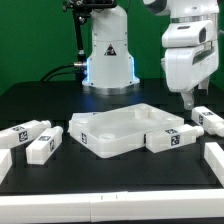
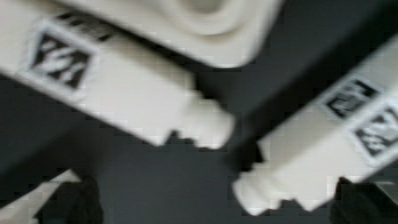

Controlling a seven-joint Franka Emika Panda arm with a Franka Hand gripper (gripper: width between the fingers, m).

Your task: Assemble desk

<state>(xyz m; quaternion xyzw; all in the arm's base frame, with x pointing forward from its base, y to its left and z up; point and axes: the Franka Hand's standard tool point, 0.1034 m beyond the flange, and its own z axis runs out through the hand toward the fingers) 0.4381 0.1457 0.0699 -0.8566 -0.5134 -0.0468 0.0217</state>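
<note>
Although the upper links of the arm (image 1: 180, 20) are cut off by the picture edge, we can see that its wrist is held nearly upright. The end effector (image 1: 190, 103) points straight down at the black surface (image 1: 110, 175), to the exterior view's right of the desk top (image 1: 118, 128). Its fingers are spread wide apart and nothing is held between them. In the wrist view the dark fingertips (image 2: 71, 200) stand at opposite sides of the picture, with bare surface and the stepped end of a leg showing between. The end effector hangs a little above the surface, and as far as we can tell it touches no part.

The desk top lies flat near the middle of the surface with its rim turned upward. The near leg (image 1: 170, 138) lies on its side just beside the front corner of the desk top, on the exterior view's right. We cannot tell whether the two touch. The outer leg (image 1: 208, 120) lies further to the exterior view's right of the desk top, close under the end effector. In the wrist view both of these legs show their black-and-white tags, and their stepped ends point toward the fingers.

On the exterior view's left of the desk top, the two left legs (image 1: 25, 132) lie side by side, well apart from the end effector. Behind the desk top stands the white robot base (image 1: 108, 50).
</note>
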